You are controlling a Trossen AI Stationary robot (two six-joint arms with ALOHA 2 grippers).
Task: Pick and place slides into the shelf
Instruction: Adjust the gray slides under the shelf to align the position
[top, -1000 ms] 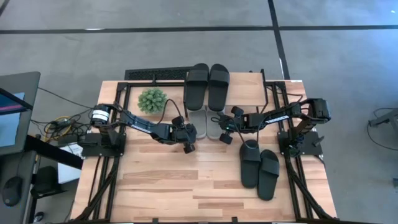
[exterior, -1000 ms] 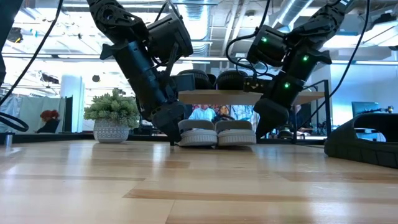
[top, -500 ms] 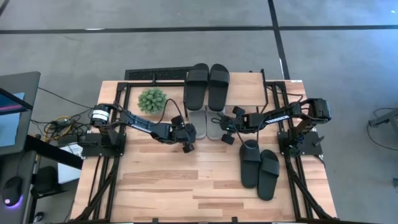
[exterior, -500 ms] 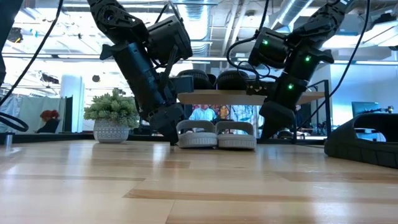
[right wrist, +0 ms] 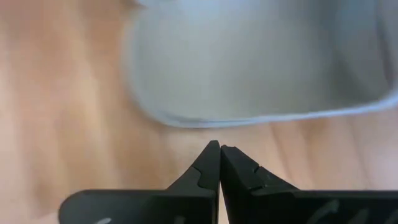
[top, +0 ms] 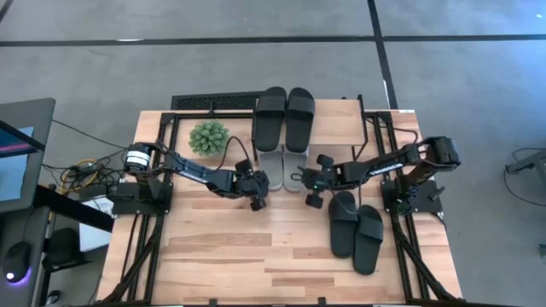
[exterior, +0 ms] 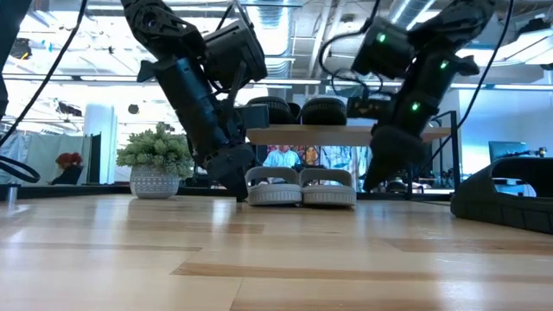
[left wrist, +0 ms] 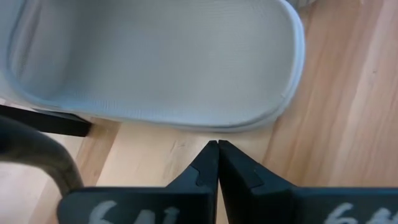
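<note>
Two light grey slides (top: 282, 168) lie side by side on the table under the shelf (top: 339, 124), their heels sticking out toward the near edge. A black pair (top: 286, 118) rests on the shelf's wooden top board. My left gripper (left wrist: 217, 144) is shut, its tips just short of the left grey slide's heel (left wrist: 155, 62). My right gripper (right wrist: 216, 146) is shut too and stands a little back from the right grey slide's heel (right wrist: 261, 62). Both grippers slant down toward the table. A second black pair (top: 354, 226) lies on the table at the right.
A small potted plant (top: 209, 136) stands left of the shelf, behind the left arm. The black pair on the table lies close under the right arm. Bare tabletop (top: 239, 256) stretches toward the near edge. Black frame rails run along both table sides.
My right gripper has drawn back from the right grey slide toward the table's near edge, staying shut. The grey slides have shifted slightly and now stay under the shelf.
</note>
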